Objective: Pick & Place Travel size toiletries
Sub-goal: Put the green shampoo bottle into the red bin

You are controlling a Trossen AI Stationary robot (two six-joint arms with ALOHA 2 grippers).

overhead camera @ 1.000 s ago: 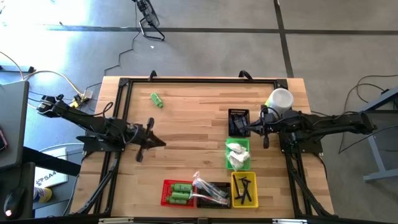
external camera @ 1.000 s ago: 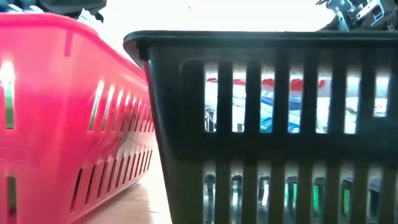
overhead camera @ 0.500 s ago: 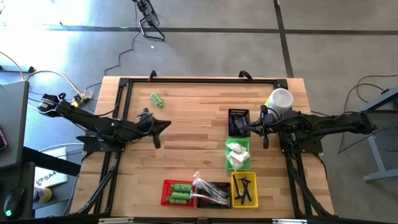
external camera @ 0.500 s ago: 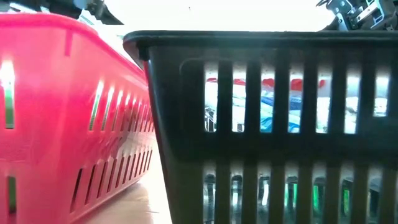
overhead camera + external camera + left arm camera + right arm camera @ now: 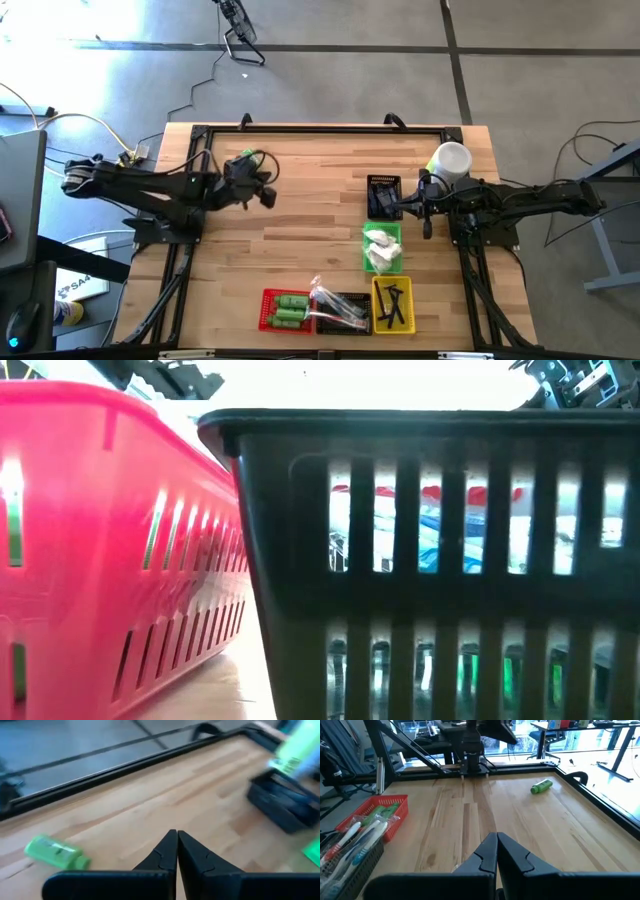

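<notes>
Along the near edge, the red basket [image 5: 282,310] already held green bottles. Farther back on the right, the right gripper [image 5: 408,208] waited pressed shut, empty. At the far left, the left gripper [image 5: 262,192], fingers together, hung beside the stray green bottle [image 5: 249,158]. It looked light, stiff, slick plastic; best pinched across its middle.

Both claws [image 5: 177,851] [image 5: 496,851] apparently shut, empty.
</notes>
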